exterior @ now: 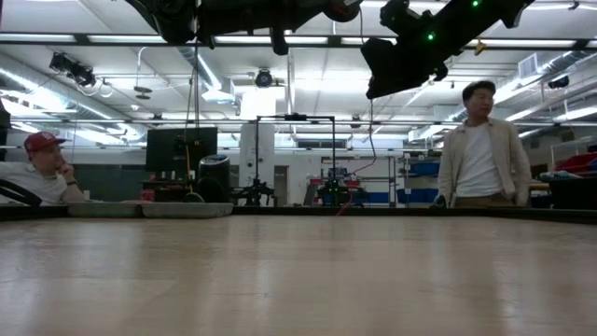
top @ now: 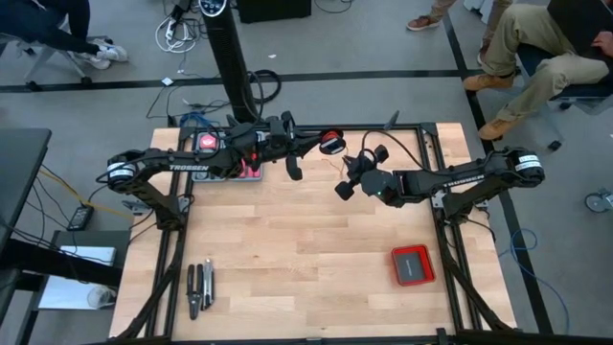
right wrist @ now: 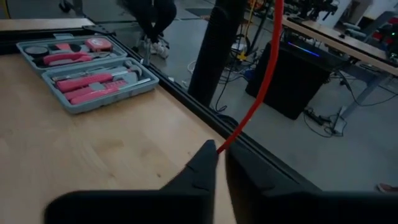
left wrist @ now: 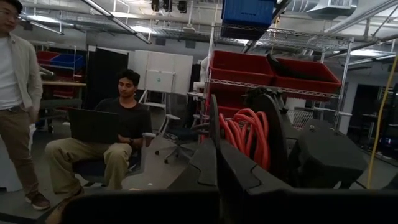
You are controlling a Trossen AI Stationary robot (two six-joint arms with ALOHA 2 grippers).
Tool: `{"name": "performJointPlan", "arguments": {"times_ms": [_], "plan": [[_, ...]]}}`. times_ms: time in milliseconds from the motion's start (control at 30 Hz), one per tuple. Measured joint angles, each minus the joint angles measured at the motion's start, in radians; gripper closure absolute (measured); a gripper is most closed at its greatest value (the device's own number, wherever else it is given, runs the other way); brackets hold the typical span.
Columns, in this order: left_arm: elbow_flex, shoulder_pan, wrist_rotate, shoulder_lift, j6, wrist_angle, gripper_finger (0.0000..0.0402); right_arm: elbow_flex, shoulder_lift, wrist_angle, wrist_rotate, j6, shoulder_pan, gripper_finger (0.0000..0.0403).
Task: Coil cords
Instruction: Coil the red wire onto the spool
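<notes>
The cord is a thin red wire. Most of it is wound as a red coil (left wrist: pixel 249 134) on a black spool (left wrist: pixel 280 118), held high over the table's far middle by my left gripper (top: pixel 326 145), which is shut. A free length of wire (right wrist: pixel 258 93) runs from there to my right gripper (top: pixel 352 166), which is also raised, just right of the spool, and is closing on it. My left gripper holds the spool at a thin black rim (left wrist: pixel 214 124) that stands between its two shut fingertips; the red coil sits just beyond them. The fingers point about level, toward the table's right. The spool is lifted well clear of the table. My right gripper is closing on the free wire (right wrist: pixel 219 147) right at its fingertips, as a single strand. The fingers point toward the table's far left, slightly downward. From the tips the wire runs off in a loose curve up toward the spool, clear of the table.
A grey tool case with pink-handled tools (top: pixel 230 165) lies at the far edge under the left arm. A flat red box (top: pixel 413 264) sits near right, and hand tools (top: pixel 199 287) near left. People sit and stand beyond the table.
</notes>
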Motion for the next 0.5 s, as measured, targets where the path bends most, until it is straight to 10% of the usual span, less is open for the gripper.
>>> {"name": "performJointPlan", "arguments": {"times_ms": [500], "plan": [[0.000, 0.000, -0.034, 0.000, 0.005, 0.000, 0.0401, 0.000, 0.010, 0.196, -0.109, -0.076, 0.000, 0.0401]]}}
